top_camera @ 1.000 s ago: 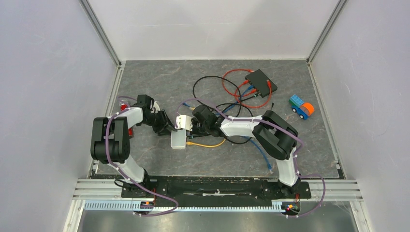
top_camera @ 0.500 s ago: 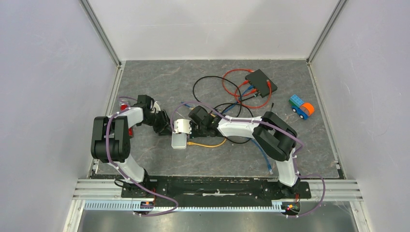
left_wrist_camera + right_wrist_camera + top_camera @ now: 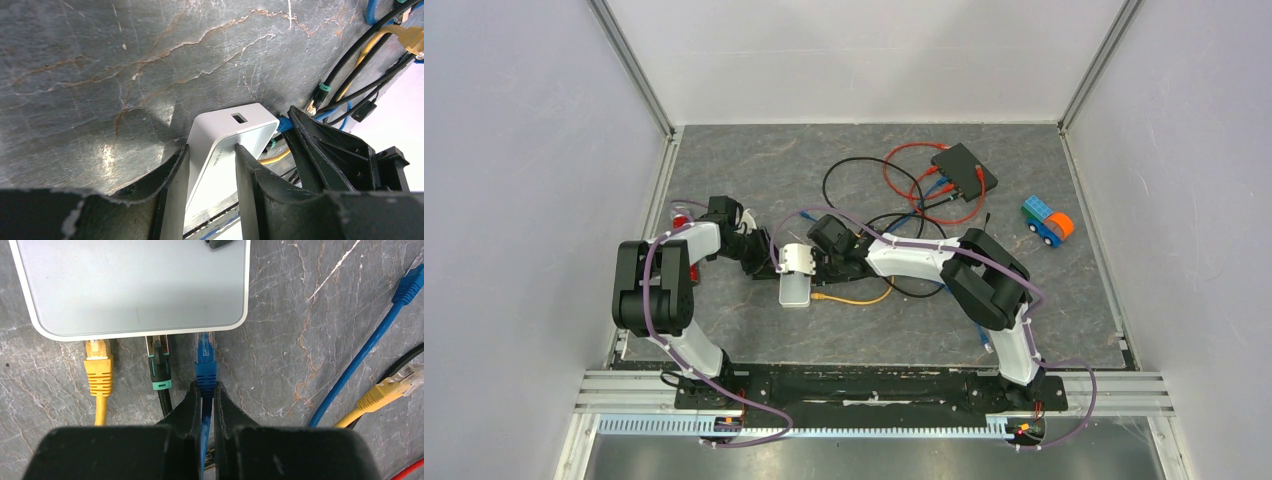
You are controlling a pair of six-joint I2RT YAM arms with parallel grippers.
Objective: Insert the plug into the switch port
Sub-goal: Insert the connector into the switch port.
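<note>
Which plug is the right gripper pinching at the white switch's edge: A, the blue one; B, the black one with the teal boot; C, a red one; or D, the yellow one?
A: the right wrist view shows the right gripper shut on the blue plug, its tip at the edge of the white switch.

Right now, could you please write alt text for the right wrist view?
The right gripper pinches a blue plug, its tip at the edge of a white switch. Left of it, a green-booted black plug and a yellow plug sit in their ports.
</note>
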